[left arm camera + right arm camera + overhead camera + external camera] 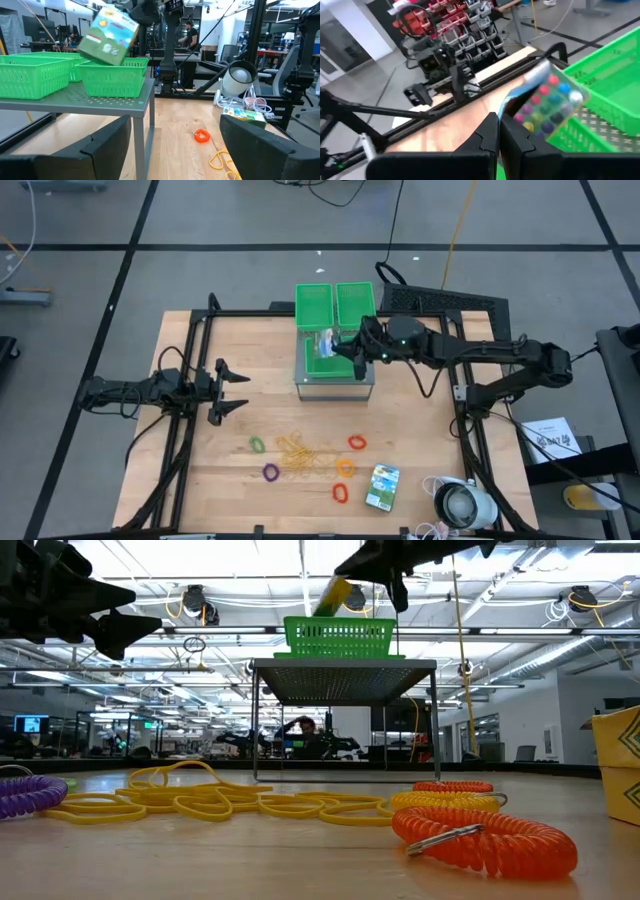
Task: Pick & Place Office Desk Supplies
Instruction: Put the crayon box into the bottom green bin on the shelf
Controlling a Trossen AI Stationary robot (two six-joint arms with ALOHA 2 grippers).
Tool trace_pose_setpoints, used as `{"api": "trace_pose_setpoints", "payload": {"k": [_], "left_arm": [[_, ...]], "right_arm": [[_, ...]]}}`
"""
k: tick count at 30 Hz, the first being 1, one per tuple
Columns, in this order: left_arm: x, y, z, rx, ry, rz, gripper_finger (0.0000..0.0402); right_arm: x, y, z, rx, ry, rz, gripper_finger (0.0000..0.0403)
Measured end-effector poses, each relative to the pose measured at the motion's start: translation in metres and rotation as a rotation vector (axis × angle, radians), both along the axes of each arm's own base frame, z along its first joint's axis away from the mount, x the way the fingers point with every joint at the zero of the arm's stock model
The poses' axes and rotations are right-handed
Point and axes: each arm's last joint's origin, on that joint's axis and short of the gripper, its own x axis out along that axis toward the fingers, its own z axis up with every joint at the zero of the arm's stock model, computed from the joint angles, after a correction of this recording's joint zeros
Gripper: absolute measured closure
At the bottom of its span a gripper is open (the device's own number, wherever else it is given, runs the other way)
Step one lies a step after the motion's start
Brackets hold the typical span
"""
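Wooden tabletop carries rings and rubber bands, unsorted, before the green bins. Right gripper, jaws clenched on a crayon box, hovers above the front bin; left gripper released.

My right gripper holds a flat printed packet above the front green mesh bin; coiled rings lie before it.

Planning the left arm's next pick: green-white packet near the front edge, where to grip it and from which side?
The green-white packet lies flat on the table, clear of the rings and apart from the white round device. Best guess: come straight down and pinch across its narrower width at mid-length. The open left gripper waits far off.
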Motion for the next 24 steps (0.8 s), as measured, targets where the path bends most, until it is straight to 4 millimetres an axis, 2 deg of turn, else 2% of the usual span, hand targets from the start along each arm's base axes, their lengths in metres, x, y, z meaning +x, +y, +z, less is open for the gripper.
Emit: {"api": "trace_pose_setpoints", "payload": {"k": [18, 24], "left_arm": [[0.000, 0.000, 0.000, 0.000, 0.000, 0.000, 0.0091], [0.000, 0.000, 0.000, 0.000, 0.000, 0.000, 0.0091]], "right_arm": [[-0.002, 0.004, -0.011, 0.080, 0.107, -0.053, 0.0402], [-0.002, 0.004, -0.011, 0.080, 0.107, -0.051, 0.0385]]}}
